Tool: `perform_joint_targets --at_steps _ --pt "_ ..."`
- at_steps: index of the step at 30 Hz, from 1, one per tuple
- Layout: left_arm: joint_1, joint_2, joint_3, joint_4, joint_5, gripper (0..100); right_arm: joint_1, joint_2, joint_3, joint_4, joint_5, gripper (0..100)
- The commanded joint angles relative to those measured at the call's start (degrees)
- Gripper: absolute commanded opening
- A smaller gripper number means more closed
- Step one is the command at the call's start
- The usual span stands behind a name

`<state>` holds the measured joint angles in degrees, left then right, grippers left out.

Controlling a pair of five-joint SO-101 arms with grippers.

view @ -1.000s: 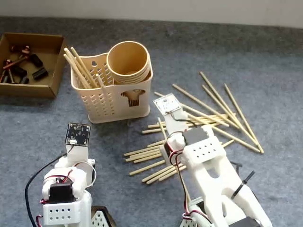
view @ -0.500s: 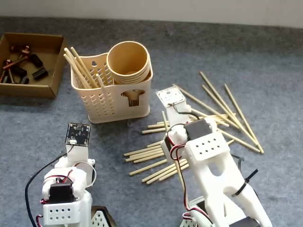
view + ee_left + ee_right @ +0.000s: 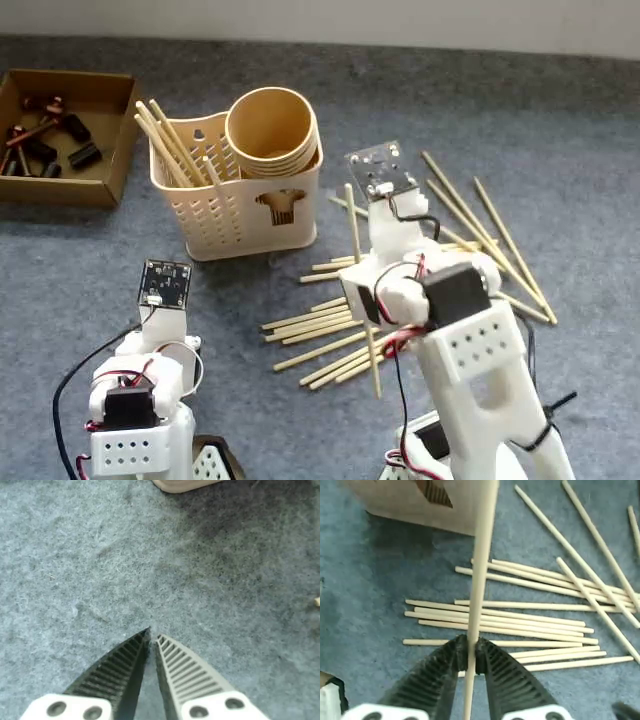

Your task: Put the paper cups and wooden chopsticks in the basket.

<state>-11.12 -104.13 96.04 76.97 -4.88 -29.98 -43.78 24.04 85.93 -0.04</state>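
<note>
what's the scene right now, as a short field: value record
right gripper: shut on a chopstick, held over the loose chopsticks
left gripper: shut, empty, over the grey mat
basket: holds stacked paper cups and several leaning chopsticks
loose chopsticks: many on the mat beside the basket
cardboard box: far left, small dark parts inside

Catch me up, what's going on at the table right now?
The right gripper is shut on one wooden chopstick, holding it over the loose chopsticks scattered on the table beside the basket. The basket already holds a stack of paper cups and several standing chopsticks. The left gripper is shut and empty over bare table near the basket. Many chopsticks are not yet in.
</note>
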Motion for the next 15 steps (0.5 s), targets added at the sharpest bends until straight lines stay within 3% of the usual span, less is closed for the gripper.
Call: perform_joint_targets --at_steps 1,7,15 --pt "-0.48 -0.31 1.19 0.18 -0.18 1 -4.7 -2.95 -6.2 0.22 -2.9 0.5" --pt "-0.48 -0.31 1.19 0.18 -0.18 1 -10.86 -3.3 -18.42 -3.12 -8.0 0.5" --pt "-0.48 -0.31 1.19 0.18 -0.18 1 -16.66 -3.47 -22.99 -22.64 -9.67 0.5"
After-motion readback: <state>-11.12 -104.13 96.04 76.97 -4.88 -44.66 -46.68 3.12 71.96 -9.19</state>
